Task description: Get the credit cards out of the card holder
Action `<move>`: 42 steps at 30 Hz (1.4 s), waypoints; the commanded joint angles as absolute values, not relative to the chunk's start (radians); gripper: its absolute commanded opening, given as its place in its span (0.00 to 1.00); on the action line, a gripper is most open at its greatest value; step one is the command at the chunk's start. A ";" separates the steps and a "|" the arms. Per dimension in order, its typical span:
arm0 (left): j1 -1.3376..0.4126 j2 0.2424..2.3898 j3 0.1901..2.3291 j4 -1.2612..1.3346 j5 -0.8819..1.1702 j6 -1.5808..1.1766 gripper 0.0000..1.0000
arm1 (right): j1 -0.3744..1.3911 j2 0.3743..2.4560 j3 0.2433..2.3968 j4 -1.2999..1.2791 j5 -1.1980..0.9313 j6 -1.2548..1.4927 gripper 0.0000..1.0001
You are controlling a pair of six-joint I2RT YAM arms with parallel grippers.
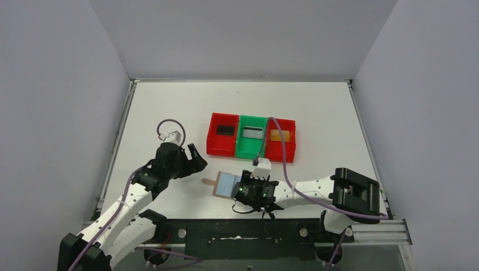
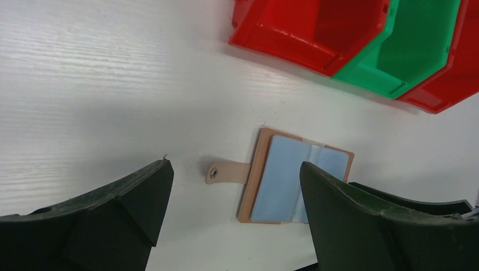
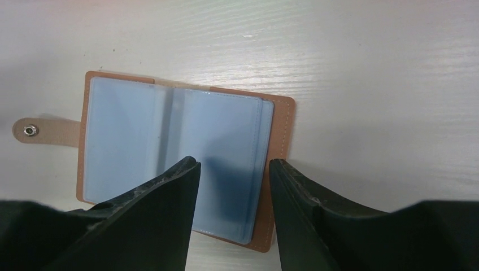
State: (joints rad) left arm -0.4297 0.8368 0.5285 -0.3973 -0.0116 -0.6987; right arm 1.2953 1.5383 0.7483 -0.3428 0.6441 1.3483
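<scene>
Top view: the card holder (image 1: 225, 184) lay open on the table (image 1: 169, 107), strap tab (image 1: 208, 182) pointing left, close to the near edge. The right gripper (image 1: 255, 193) hung over its right leaf. The left gripper (image 1: 190, 158) stood just left of it, apart. The credit cards (image 1: 252, 132) lay one to each bin (image 1: 223, 145), beyond the holder. The right arm's cable (image 1: 271, 141) draped across the bins and looked able to snag a rim on a lift. A pull toward the bases could slide the holder off the table, so the safer room seemed the bare strip toward the bins

Left wrist view: its fingers (image 2: 130, 197) stood wide apart holding nothing. Only white tabletop lay between holder and bins

Right wrist view: its fingers (image 3: 169, 192) were partly open, holding nothing, above the right-hand pocket; contact could not be told. Both grey-blue pockets looked empty. Closing there would likely pinch the lining alone, dragging or folding the holder
</scene>
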 commanded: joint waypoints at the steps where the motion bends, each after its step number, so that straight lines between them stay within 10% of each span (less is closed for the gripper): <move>1: -0.467 0.902 0.496 -0.231 0.061 -0.799 0.84 | 1.273 1.482 0.732 -0.260 0.629 1.349 0.48; 18: -0.557 1.168 0.418 -0.039 0.229 -0.754 0.56 | 1.187 1.447 0.560 0.010 0.476 1.310 0.32; 35: -0.603 1.117 0.324 0.043 0.196 -0.868 0.27 | 1.190 1.532 0.747 -0.241 0.515 1.278 0.39; 42: -0.604 1.146 0.308 0.103 0.252 -0.871 0.19 | 1.200 1.505 0.754 -0.158 0.502 1.169 0.17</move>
State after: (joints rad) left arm -0.5968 1.1355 0.3103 0.0021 0.2016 -0.8574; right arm 1.1908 1.5364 0.7174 -0.2302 0.4931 1.2308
